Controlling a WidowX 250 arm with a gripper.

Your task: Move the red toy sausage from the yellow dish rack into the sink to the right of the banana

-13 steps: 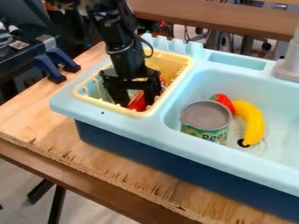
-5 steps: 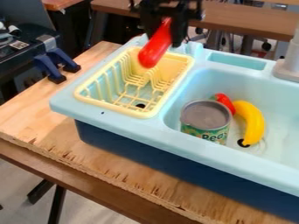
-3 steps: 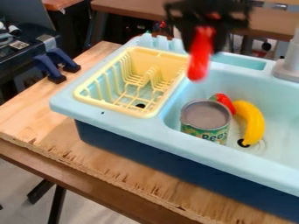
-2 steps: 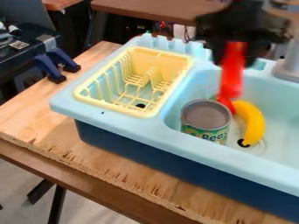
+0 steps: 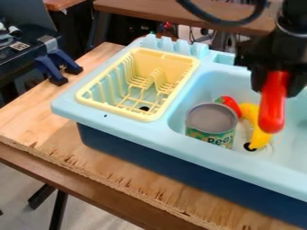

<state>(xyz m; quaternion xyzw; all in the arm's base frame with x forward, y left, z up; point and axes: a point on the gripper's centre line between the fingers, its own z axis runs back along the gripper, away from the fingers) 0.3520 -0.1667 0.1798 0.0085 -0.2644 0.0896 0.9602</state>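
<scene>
A black gripper (image 5: 276,91) clamps a long red toy (image 5: 273,110) at the right of the frame, hiding its upper end, as the arm (image 5: 292,18) runs out of the picture at the upper right. The toy hangs in front of the banana (image 5: 258,138), covering part of it. The can (image 5: 211,120) partly hides a red-and-green piece (image 5: 230,103), too obscured to identify. The sink (image 5: 201,87), cut off at right, holds banana, can and piece; a yellow rack (image 5: 150,117) sits upper left of center.
</scene>
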